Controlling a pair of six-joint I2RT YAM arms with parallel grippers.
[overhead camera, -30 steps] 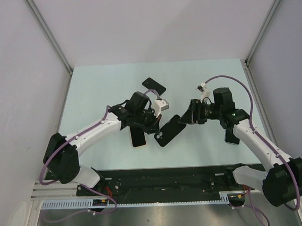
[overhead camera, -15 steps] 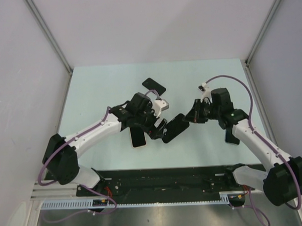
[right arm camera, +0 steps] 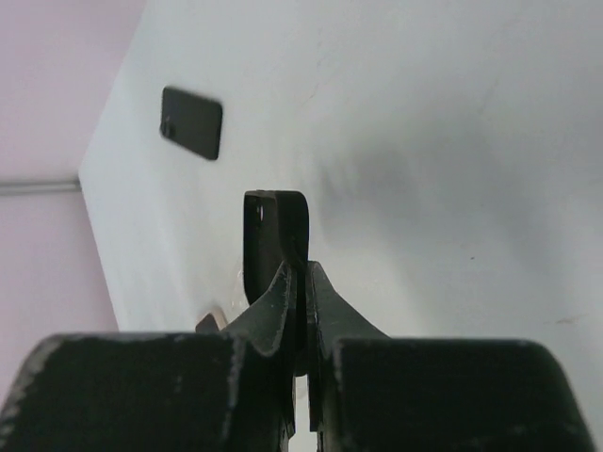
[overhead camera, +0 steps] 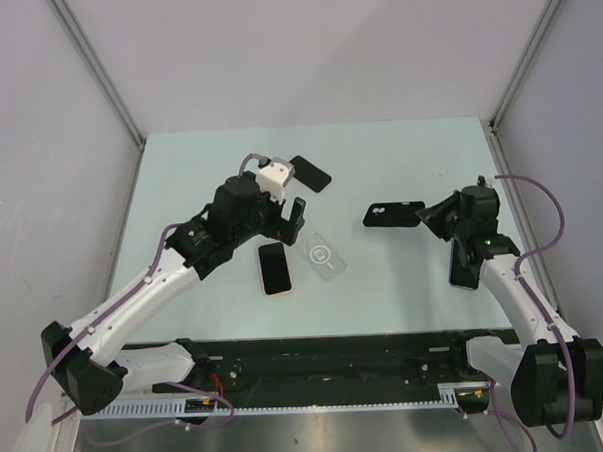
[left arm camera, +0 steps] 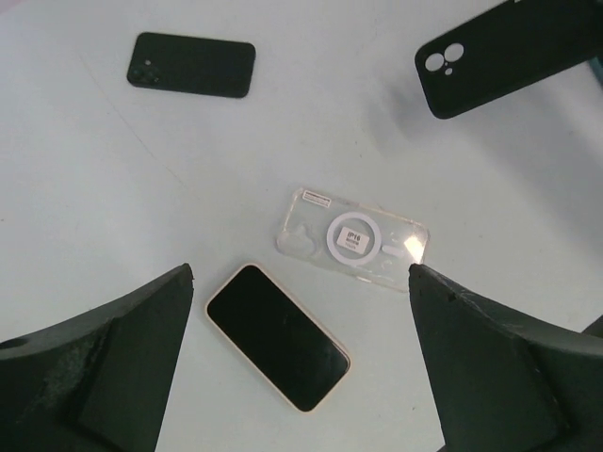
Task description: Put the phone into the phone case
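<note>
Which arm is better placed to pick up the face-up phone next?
Left. The left gripper is open and hangs right above the phone and clear case, while the right gripper is shut on the black case, off to the side.

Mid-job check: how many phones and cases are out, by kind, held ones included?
Clear case: 1
Black cases: 2, held black case in right gripper, far black case (perhaps a phone's back)
Screen-up phones: 2, middle phone, right phone
Total: 5
</note>
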